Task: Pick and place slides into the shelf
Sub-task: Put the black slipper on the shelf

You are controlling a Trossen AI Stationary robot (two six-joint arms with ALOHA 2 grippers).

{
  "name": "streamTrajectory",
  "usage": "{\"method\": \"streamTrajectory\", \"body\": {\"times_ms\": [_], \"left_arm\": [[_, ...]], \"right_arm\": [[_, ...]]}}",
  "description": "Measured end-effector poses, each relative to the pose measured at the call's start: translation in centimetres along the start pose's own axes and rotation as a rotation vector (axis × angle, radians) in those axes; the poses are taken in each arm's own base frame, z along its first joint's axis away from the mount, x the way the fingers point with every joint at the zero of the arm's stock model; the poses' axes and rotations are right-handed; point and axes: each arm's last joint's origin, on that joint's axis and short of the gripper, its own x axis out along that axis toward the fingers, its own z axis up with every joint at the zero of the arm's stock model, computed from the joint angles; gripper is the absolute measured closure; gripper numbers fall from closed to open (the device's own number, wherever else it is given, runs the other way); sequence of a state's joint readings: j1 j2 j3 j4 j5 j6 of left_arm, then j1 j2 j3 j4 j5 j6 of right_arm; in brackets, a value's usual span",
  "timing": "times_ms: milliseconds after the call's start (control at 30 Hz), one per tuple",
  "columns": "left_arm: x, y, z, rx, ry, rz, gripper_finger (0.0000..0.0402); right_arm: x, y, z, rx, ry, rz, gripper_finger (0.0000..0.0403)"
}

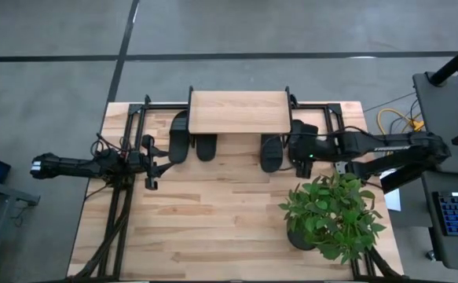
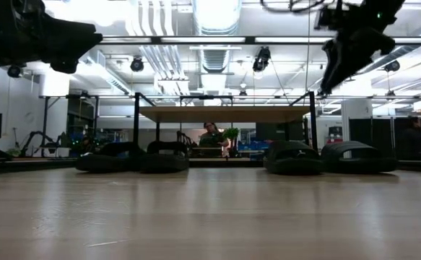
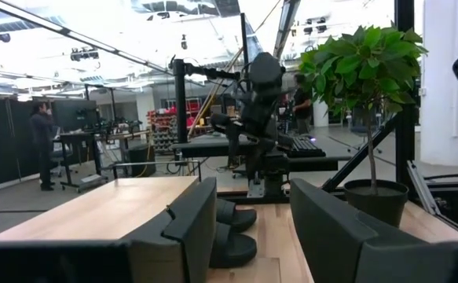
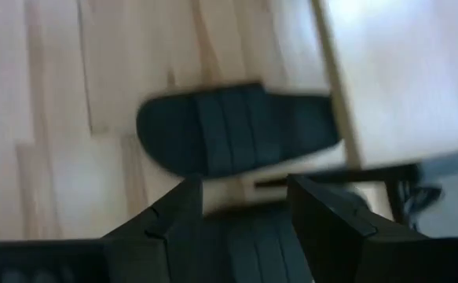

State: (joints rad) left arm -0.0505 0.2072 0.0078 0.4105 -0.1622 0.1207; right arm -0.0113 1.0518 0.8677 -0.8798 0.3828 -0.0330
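Right hand (image 1: 301, 149) hovers spread, empty, over the rightmost slide (image 1: 302, 144); left hand (image 1: 152, 154) spread, waiting left of the shelf (image 1: 239, 112). Middle two slides half-tucked underneath. Risk: descending fingers clip the shelf frame.

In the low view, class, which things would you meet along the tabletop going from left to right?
Far-left slide → second slide → third slide → far-right slide. The shelf spans above the middle ones, so it has no single place in the order.
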Motion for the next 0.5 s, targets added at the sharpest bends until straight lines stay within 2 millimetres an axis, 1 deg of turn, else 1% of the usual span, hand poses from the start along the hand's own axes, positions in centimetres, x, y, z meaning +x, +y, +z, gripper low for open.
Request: {"method": "streamTrajectory", "body": {"times_ms": [133, 267, 367, 500], "left_arm": [[0.0, 0.0, 0.0, 0.006, 0.002, 0.0, 0.0252], [0.0, 0.0, 0.0, 0.036, 0.002, 0.0, 0.0252], [0.0, 0.0, 0.0, 0.047, -0.001, 0.0, 0.0252], [0.0, 0.0, 0.0, 0.048, 0.0, 0.0, 0.0252]], "right_arm": [[1.5, 0.5, -0.2, -0.032, 0.092, -0.035, 0.0184], [2.3, 0.8, -0.3, -0.032, 0.155, -0.032, 0.0152], [2.9, 1.1, -0.7, -0.027, 0.222, -0.032, 0.0142], [3.8, 1.5, -1.5, -0.039, 0.292, -0.033, 0.0142]]}}
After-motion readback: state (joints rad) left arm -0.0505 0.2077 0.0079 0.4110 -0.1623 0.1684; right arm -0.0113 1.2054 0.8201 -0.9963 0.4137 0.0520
